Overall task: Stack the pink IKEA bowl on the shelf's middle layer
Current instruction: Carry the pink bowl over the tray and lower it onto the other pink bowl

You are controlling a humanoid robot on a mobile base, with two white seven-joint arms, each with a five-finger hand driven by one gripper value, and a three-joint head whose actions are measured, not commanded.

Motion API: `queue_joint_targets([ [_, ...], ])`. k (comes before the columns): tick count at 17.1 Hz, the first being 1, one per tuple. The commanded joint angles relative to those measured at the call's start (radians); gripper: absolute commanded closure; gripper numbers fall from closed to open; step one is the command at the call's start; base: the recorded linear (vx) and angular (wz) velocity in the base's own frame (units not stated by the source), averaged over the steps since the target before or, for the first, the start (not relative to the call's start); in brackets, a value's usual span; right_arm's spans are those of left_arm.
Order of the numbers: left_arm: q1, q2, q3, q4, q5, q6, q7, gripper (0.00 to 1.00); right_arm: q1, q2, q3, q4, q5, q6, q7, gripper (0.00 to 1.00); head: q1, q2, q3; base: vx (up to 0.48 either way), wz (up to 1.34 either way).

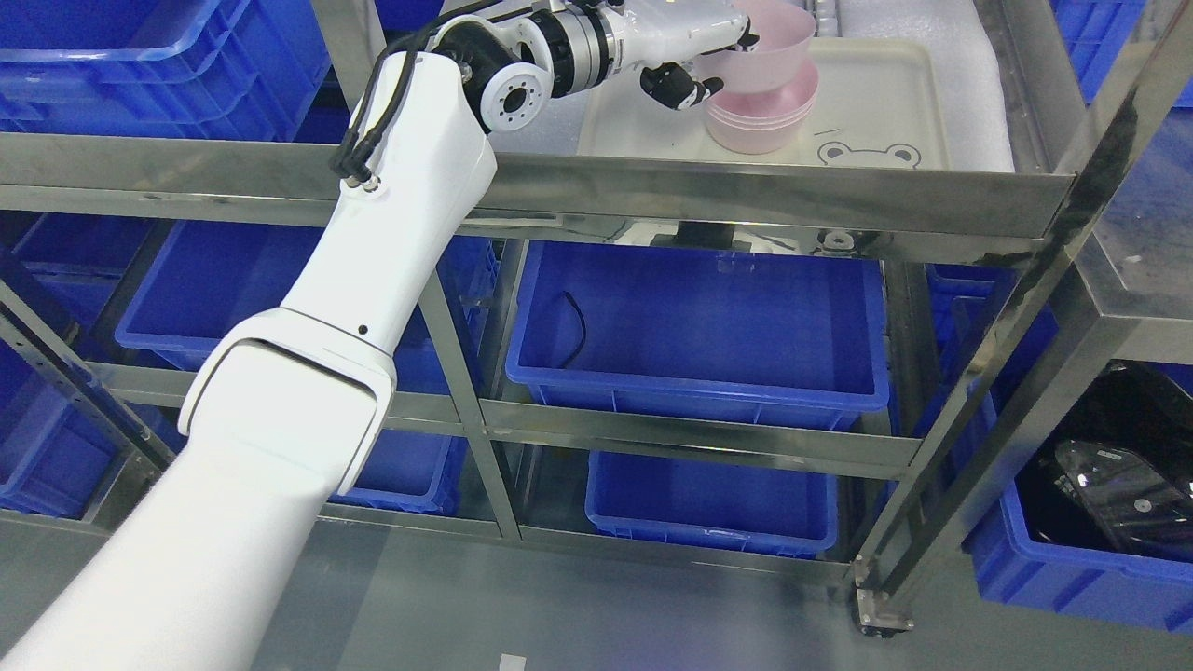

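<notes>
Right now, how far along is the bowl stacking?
Done: several pink bowls sit nested on the cream tray. In hand: the left hand holds another pink bowl, tilted over the stack. Left: seat it and let go.

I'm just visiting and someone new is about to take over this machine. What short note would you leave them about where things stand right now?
Left hand: reaching over the shelf, fingers closed on a pink bowl, held tilted just above the stack of pink bowls.
Right hand: not in view.
The stack sits on the cream tray with a frog face, on the metal shelf.
Done: the bowl is picked up and carried over the stack.
Left: level the bowl, lower it into the stack, release it and draw the arm back.
Blue bins below play no part.
</notes>
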Motion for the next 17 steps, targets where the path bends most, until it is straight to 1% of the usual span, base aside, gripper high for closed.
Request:
queue_joint_targets([
  [1, -0.003, 0.017, -0.106, 0.044, -0.005, 0.006, 0.011, 0.94, 0.023, -0.017, 0.000, -0.017, 0.000, 0.001, 0.000, 0.00, 0.0000, 0.000, 0.000, 0.000, 0.00],
  [4, -0.003, 0.017, -0.108, 0.051, -0.011, 0.017, 0.020, 0.92, 0.023, -0.017, 0.000, -0.017, 0.000, 0.001, 0.000, 0.00, 0.0000, 0.000, 0.000, 0.000, 0.00],
  [8, -0.003, 0.017, -0.103, 0.051, -0.017, 0.027, 0.077, 0.84, 0.023, -0.017, 0.000, -0.017, 0.000, 0.001, 0.000, 0.00, 0.0000, 0.000, 0.000, 0.000, 0.00],
  [9, -0.003, 0.017, -0.102, 0.051, -0.016, 0.027, 0.084, 0.79, 0.023, -0.017, 0.000, -0.017, 0.000, 0.001, 0.000, 0.00, 0.0000, 0.000, 0.000, 0.000, 0.00],
  [11, -0.003, 0.017, -0.102, 0.051, -0.016, 0.029, 0.086, 0.64, 0.023, -0.017, 0.000, -0.017, 0.000, 0.001, 0.000, 0.00, 0.0000, 0.000, 0.000, 0.000, 0.00],
  [12, -0.002, 0.017, -0.102, 0.051, -0.014, 0.029, 0.087, 0.59, 0.023, -0.017, 0.000, -0.017, 0.000, 0.001, 0.000, 0.00, 0.0000, 0.000, 0.000, 0.000, 0.00],
  [14, 0.000, 0.017, -0.100, 0.051, -0.005, 0.029, 0.090, 0.50, 0.023, -0.017, 0.000, -0.017, 0.000, 0.001, 0.000, 0.00, 0.0000, 0.000, 0.000, 0.000, 0.00],
  [17, 0.000, 0.017, -0.096, 0.051, 0.016, 0.031, 0.118, 0.39, 0.023, -0.017, 0.000, -0.017, 0.000, 0.001, 0.000, 0.00, 0.0000, 0.000, 0.000, 0.000, 0.00],
])
